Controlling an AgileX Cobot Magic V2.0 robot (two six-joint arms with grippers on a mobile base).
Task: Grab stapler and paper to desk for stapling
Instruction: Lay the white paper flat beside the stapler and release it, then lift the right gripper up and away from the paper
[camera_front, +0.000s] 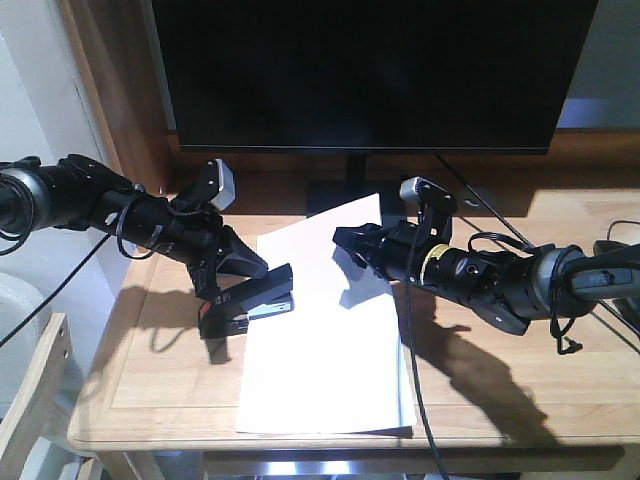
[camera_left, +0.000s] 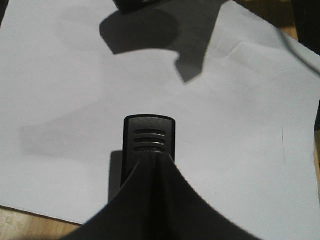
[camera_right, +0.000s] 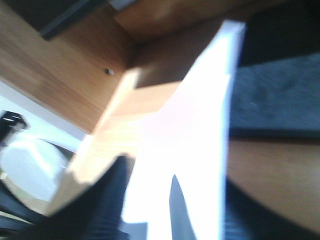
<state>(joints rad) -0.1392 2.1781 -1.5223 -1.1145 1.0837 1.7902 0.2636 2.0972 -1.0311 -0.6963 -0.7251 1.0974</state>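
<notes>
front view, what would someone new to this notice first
A large black monitor fills the back of the light wooden desk, and a plain white sheet of paper lies in front of it. The left gripper rests closed on top of a small black stapler over the sheet's left edge, while the right gripper sits at its far right edge; whether it grips is unclear.
</notes>
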